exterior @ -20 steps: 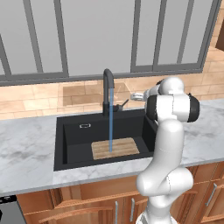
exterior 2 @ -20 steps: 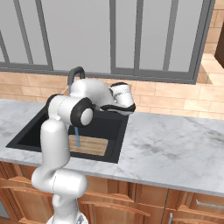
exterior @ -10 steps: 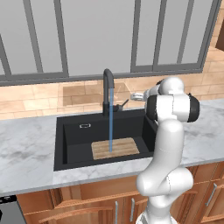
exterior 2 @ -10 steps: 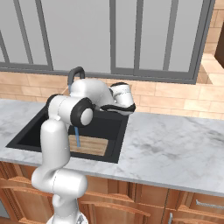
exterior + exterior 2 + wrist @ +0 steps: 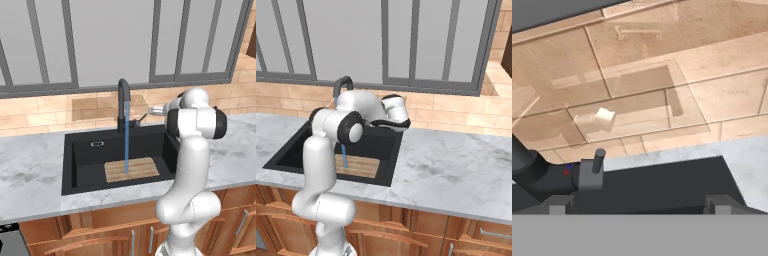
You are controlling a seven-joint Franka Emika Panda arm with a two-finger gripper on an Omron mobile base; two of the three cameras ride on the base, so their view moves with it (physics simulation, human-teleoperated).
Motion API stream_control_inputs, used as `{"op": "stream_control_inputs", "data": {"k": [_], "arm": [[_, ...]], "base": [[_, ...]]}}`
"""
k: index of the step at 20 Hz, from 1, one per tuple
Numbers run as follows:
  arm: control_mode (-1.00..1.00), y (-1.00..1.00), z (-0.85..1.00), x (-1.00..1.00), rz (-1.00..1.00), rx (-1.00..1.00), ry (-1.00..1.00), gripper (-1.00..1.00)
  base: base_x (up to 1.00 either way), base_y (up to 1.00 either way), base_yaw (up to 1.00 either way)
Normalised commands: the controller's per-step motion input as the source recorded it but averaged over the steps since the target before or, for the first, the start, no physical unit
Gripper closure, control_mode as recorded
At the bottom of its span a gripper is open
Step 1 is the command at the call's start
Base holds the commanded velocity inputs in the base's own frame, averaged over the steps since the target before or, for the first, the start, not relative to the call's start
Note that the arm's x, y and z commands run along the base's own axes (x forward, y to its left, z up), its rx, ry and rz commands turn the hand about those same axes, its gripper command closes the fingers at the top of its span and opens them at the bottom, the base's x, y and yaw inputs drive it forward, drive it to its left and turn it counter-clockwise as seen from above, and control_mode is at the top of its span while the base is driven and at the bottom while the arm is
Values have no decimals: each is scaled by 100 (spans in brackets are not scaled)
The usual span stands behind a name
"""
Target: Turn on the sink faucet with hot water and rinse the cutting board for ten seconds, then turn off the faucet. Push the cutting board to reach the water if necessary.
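The black sink faucet (image 5: 123, 97) stands behind the sink (image 5: 80, 150), and a thin blue stream of water (image 5: 126, 142) runs from its spout onto the wooden cutting board (image 5: 132, 170) on the basin floor. My gripper (image 5: 154, 110) hovers just right of the faucet, level with its side lever (image 5: 140, 119) and a short way from it. In the hand view the lever (image 5: 598, 161) pokes up at the lower left beside the faucet body (image 5: 539, 179), and my gripper (image 5: 639, 205) is open, its fingertips (image 5: 559, 204) wide apart with nothing between them. From the right, the water (image 5: 345, 159) lands on the board (image 5: 361, 166).
A tan tiled backsplash (image 5: 45, 107) runs behind the sink under grey wall cabinets. Marble counter (image 5: 456, 170) stretches to the right of the basin and also lies to its left (image 5: 30, 160). My own arm (image 5: 192, 150) stands in front of the sink's right rim.
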Motion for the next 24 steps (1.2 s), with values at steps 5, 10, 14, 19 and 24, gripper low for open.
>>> {"op": "stream_control_inputs", "data": {"k": [5,10,14,19,24], "arm": [[-100,0,-14,14,0,0,0,-100],[-100,0,-10,17,0,0,0,-100],[-100,0,-5,20,0,0,0,-100],[-100,-3,-1,23,0,1,0,-100],[-100,-4,-6,23,0,3,0,-100]], "base": [[0,0,0],[0,0,0],[0,0,0],[0,0,0],[0,0,0]]}}
